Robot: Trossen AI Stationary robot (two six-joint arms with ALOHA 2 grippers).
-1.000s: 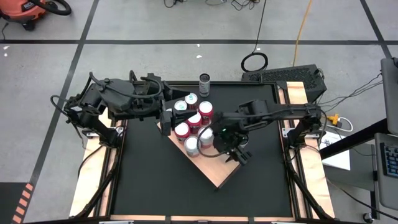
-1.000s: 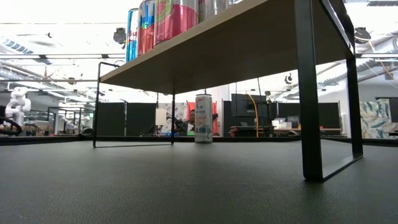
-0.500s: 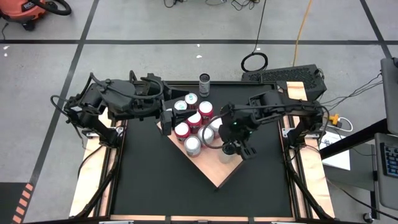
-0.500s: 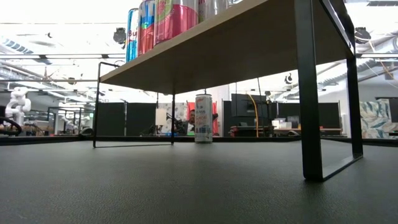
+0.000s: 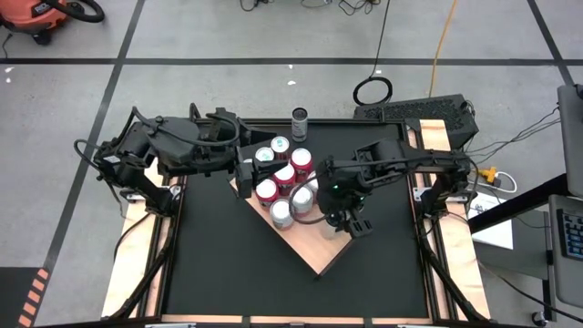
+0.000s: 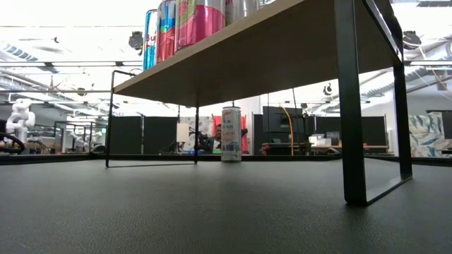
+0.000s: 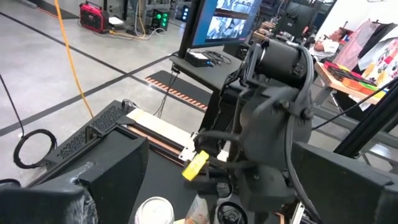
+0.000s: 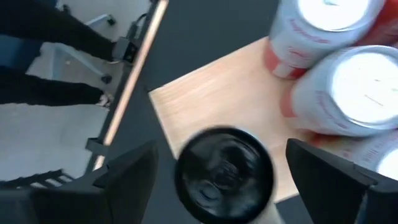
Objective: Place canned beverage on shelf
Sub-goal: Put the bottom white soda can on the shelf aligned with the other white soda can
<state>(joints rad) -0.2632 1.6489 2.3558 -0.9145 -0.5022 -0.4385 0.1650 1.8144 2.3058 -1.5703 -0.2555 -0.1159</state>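
The shelf (image 5: 314,251) is a pale wooden slab on black metal legs, set cornerwise on the black table. Several red and silver cans (image 5: 284,178) stand on its far half. A dark-topped can (image 8: 224,167) stands upright on the shelf near its right edge (image 5: 329,229). My right gripper (image 8: 227,180) is open above this can, with one finger on either side and a gap to each. My left gripper (image 5: 244,173) is open at the shelf's left corner, beside the cans. One more can (image 5: 300,123) stands alone on the table at the far edge.
The shelf's near half (image 5: 310,246) is bare wood. In the low view the shelf's black legs (image 6: 351,106) stand on the table, and the lone can (image 6: 231,134) shows beyond them. The table has narrow wooden strips (image 5: 123,264) along its sides.
My right gripper has drawn back a little toward the table's right and far side. It is open above the dark-topped can, which stays standing on the shelf near its right edge. My left arm has kept still.
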